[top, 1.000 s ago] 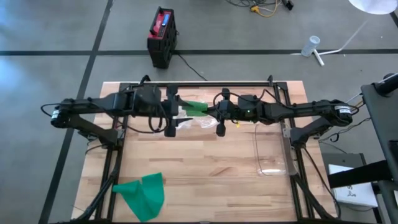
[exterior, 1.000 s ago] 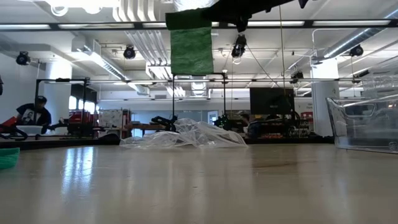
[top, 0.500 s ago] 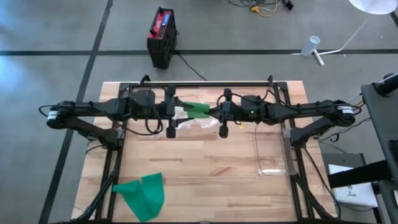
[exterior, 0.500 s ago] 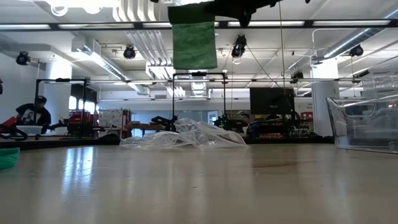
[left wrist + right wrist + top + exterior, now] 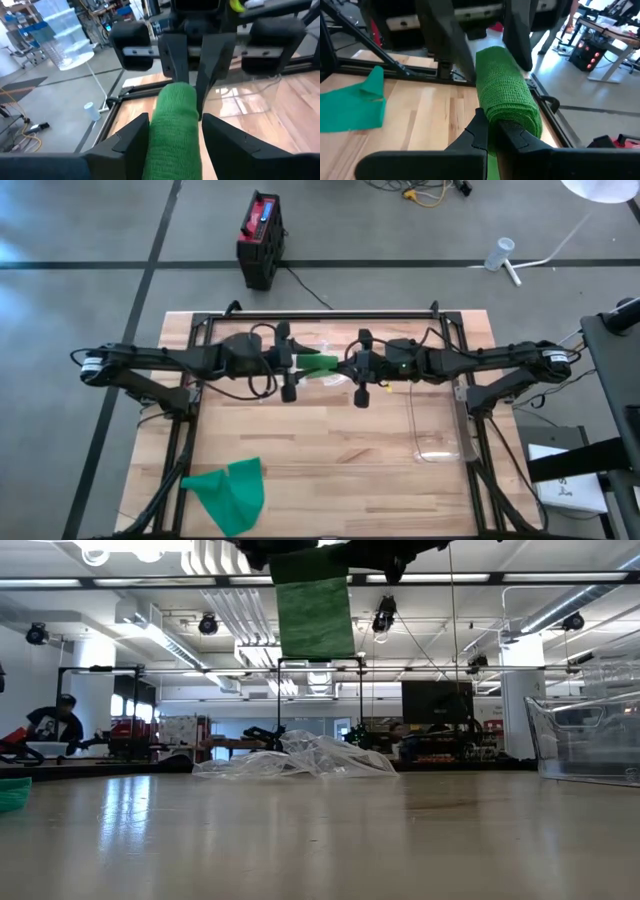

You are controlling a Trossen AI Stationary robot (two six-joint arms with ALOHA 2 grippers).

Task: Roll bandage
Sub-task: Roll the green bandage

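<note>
— Where is the bandage (image 5: 318, 362)?

— In the air above the worktop (image 5: 330, 450), its roll lying lengthwise between the two arms, a tail hanging down.

— And the claws?

— The right claw (image 5: 492, 131) is clamped on one end. The left claw (image 5: 172, 127) faces it, fingers apart either side of the other end.

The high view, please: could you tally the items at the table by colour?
Green: 2, the bandage roll and the loose bandage
Clear: 2, the plastic wrap and the bin
Total: 4
</note>
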